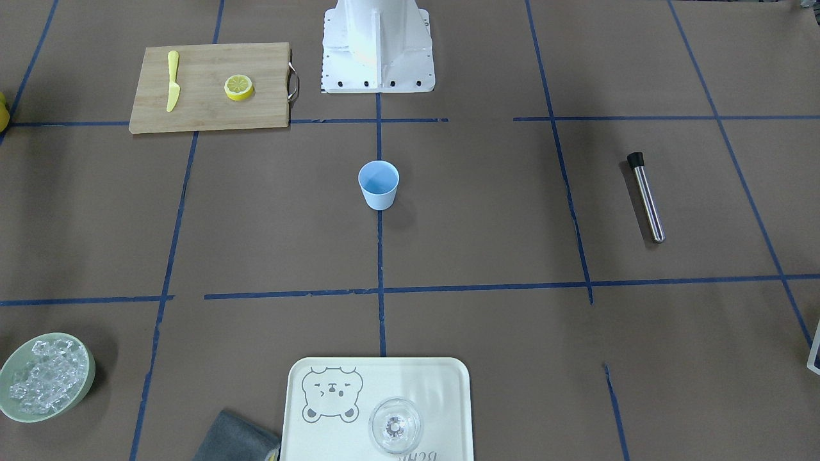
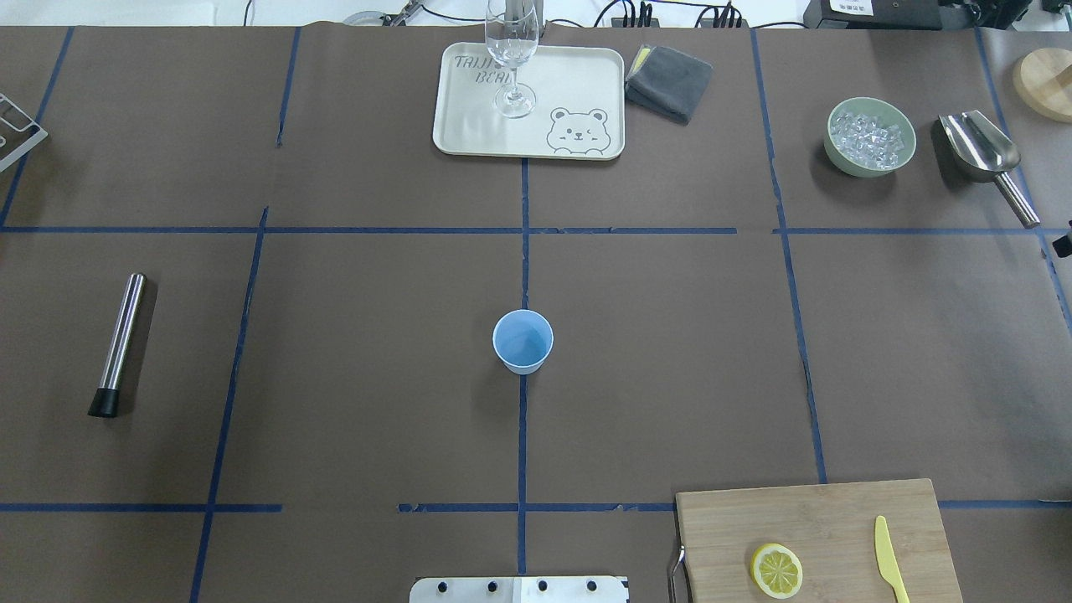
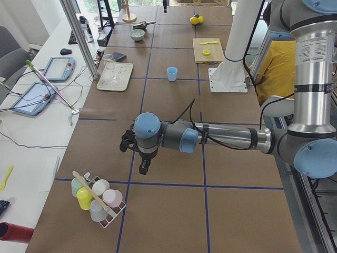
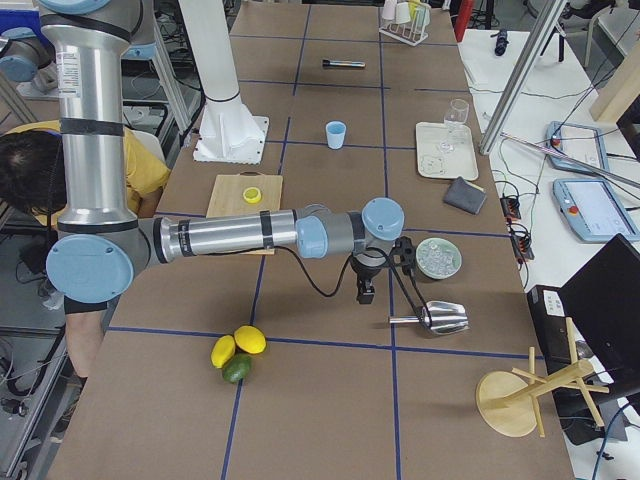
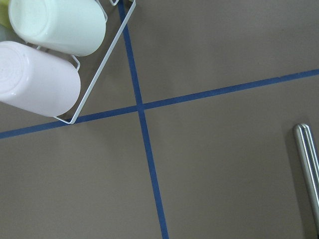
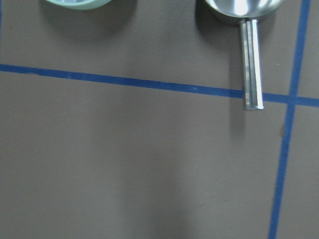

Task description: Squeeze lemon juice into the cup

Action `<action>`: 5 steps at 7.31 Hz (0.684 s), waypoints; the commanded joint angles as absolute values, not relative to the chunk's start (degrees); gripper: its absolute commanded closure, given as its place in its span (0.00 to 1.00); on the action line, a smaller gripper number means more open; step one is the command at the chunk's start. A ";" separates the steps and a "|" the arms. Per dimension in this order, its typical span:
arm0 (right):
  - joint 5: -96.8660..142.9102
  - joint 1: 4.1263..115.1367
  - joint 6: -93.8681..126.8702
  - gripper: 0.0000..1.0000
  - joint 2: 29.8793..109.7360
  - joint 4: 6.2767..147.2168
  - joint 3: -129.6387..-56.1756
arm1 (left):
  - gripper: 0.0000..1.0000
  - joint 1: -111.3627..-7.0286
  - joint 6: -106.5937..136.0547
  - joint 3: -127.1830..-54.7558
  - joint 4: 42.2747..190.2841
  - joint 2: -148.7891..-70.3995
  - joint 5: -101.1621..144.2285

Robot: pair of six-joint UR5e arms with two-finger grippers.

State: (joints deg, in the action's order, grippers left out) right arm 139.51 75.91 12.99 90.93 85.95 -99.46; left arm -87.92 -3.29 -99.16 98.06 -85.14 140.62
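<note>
The lemon slice (image 2: 776, 570) lies on a wooden cutting board (image 2: 754, 519) at the near right of the table, beside a yellow knife (image 2: 889, 569); it also shows in the front-facing view (image 1: 239, 87). The light-blue cup (image 2: 523, 341) stands upright at the table's centre and shows in the front-facing view (image 1: 378, 184). My left gripper (image 3: 141, 158) hangs over the table's far left end, near a rack of cups. My right gripper (image 4: 366, 290) hangs over the far right end by the ice bowl. Both show only in side views, so I cannot tell whether they are open or shut.
A steel muddler (image 2: 119, 343) lies at the left. A tray (image 2: 469, 126) with a clear glass (image 2: 512, 50) sits at the back, a grey cloth (image 2: 668, 82) beside it. A green bowl of ice (image 2: 869, 136) and a metal scoop (image 2: 980, 151) are back right.
</note>
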 commanded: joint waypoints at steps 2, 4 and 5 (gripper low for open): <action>138.79 58.77 49.70 0.00 98.06 62.94 -111.24 | 0.00 -87.89 -3.34 -99.05 103.69 -83.94 141.68; 118.68 34.67 74.50 0.00 99.05 56.51 -120.00 | 0.00 -87.89 -3.25 -98.88 104.59 -83.94 141.68; 111.43 25.23 82.36 0.00 100.10 56.60 -123.45 | 0.00 -87.89 -3.25 -98.79 104.68 -83.94 141.59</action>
State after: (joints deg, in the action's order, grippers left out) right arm 121.82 38.51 70.12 98.96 57.85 -118.39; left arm -87.89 -3.26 -98.88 104.33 -83.97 141.66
